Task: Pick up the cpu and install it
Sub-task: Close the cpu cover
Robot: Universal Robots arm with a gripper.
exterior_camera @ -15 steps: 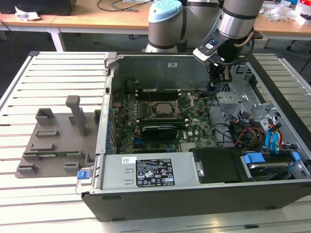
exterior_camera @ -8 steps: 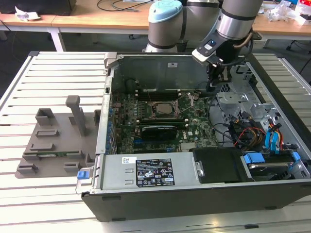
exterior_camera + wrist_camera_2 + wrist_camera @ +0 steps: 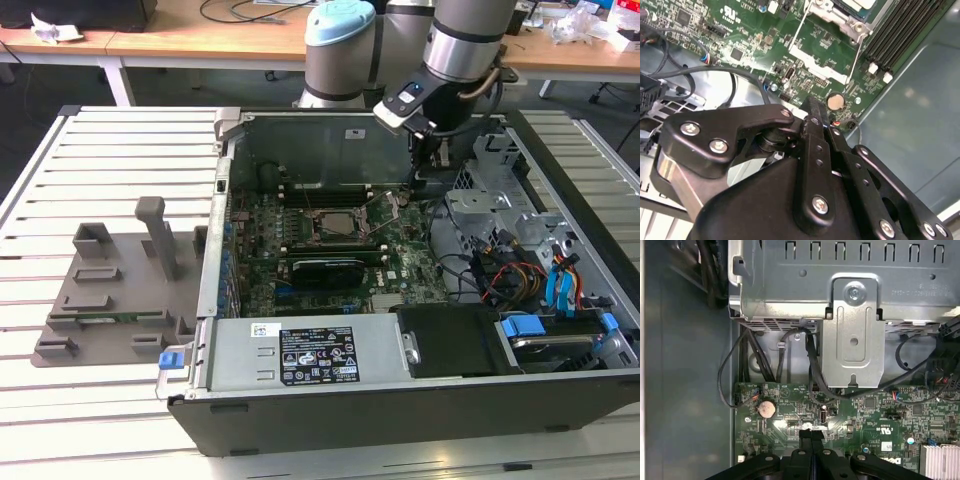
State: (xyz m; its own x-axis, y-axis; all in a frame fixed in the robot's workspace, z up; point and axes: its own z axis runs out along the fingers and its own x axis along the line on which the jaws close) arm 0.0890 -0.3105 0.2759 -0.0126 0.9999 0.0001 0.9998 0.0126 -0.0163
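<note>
Looking at it, the gripper point(image 3: 438, 160) hung low inside the computer case point(image 3: 400, 425), fingers pressed together on nothing, over the motherboard point(image 3: 400, 268) corner near the coin cell point(image 3: 766, 408). The cpu point(image 3: 335, 226) seemed to sit flat in the socket, off toward the exterior view's left of the gripper. Cables point(image 3: 740, 360) crowded close by.

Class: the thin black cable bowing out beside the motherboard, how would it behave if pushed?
The cable probably bends aside easily: it hangs in a slack curve. It looks light, being so thin. It may spring back, since one end seems to run onto the motherboard.
</note>
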